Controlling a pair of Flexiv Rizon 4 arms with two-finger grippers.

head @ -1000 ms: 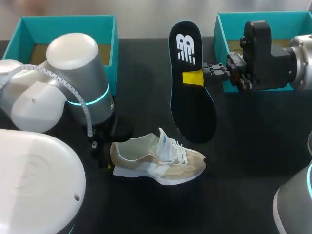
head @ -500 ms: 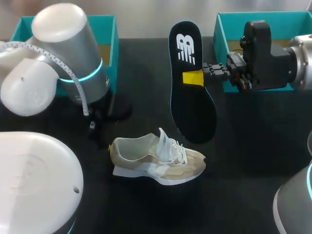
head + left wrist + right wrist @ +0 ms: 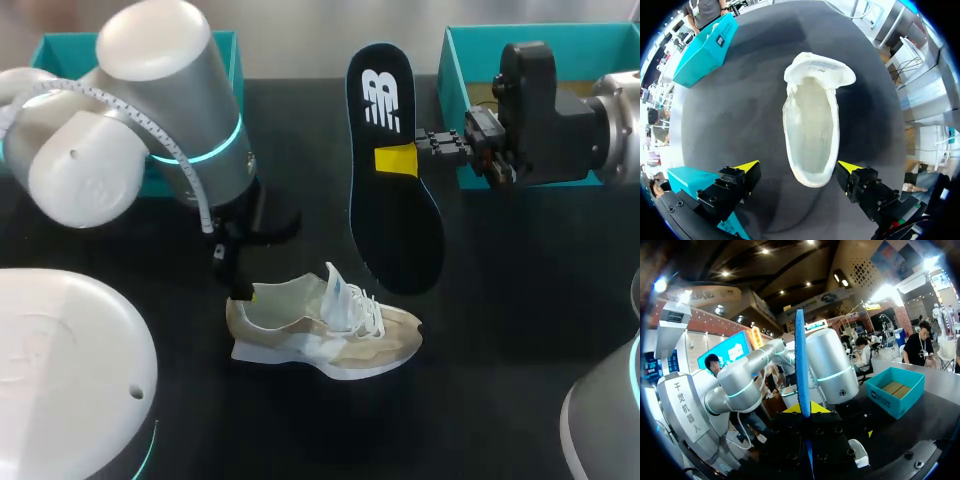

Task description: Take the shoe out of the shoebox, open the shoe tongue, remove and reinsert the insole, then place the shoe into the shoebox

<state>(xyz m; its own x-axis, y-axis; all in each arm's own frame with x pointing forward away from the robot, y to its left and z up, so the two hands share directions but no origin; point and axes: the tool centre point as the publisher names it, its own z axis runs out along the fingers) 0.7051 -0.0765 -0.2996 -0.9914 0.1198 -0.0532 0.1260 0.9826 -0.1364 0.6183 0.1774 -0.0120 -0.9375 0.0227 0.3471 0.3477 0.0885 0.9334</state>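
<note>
A beige sneaker (image 3: 325, 325) stands on its sole on the black table, toe to the right and tongue pulled up. In the left wrist view the sneaker (image 3: 812, 125) shows its empty inside, heel nearest. My left gripper (image 3: 240, 288) hangs open just over the heel, its fingers (image 3: 747, 167) standing either side without touching. The dark insole (image 3: 390, 170) with a white logo is held upright in the air above the shoe, and my right gripper (image 3: 400, 160) is shut on its edge. Seen edge-on, the insole (image 3: 801, 365) rises from between the right gripper (image 3: 805, 409).
One teal box half (image 3: 225, 60) stands at the back left behind my left arm, another teal box half (image 3: 455, 70) at the back right behind my right gripper. Both have brown cardboard floors.
My left arm has swung right and forward, bringing its open gripper from left of the shoe to the heel. The right arm and insole have not moved.
</note>
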